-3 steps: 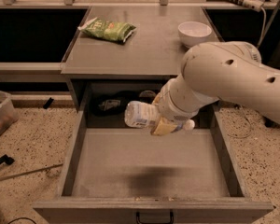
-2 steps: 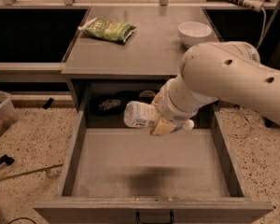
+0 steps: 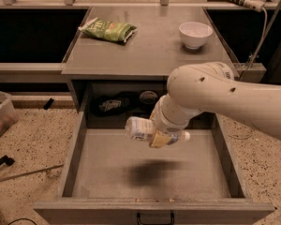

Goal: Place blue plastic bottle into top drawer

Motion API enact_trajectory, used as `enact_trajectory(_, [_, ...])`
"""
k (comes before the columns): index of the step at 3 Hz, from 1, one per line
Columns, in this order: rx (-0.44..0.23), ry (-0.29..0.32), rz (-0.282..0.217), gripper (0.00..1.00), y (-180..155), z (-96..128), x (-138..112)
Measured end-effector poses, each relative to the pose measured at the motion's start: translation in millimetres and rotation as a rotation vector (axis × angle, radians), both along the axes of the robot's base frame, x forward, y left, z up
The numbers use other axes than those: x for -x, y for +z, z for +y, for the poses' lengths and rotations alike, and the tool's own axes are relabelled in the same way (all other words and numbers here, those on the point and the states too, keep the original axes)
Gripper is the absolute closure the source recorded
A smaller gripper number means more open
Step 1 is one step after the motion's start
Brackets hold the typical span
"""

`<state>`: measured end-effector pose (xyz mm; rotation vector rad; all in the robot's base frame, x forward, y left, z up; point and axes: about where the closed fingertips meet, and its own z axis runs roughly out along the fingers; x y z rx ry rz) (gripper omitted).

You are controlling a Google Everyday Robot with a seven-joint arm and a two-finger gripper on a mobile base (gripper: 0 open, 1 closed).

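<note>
Hovering over top drawer (image 3: 103,177), gripper (image 3: 160,139) clasping clear, white-capped blue plastic bottle (image 3: 138,129)

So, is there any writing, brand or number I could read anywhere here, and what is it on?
No text here can be read.
On the green snack bag: pale print, too blurred to read.
On the blue plastic bottle, held in the gripper above the open top drawer: a label band, too blurred.

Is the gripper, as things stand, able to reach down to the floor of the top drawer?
Probably yes. The gripper, shut on the blue plastic bottle, hangs above the open top drawer, and nothing stands between it and the drawer floor.
</note>
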<state>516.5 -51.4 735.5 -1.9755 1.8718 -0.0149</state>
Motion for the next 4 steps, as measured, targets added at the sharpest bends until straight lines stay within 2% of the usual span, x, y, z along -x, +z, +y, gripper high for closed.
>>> enact_trajectory(2, [0.084,0.02,0.103,1.0,-84,-5,-17])
enact_trajectory(4, [0.05,-0.019,0.179,1.0,-125,-5,-14])
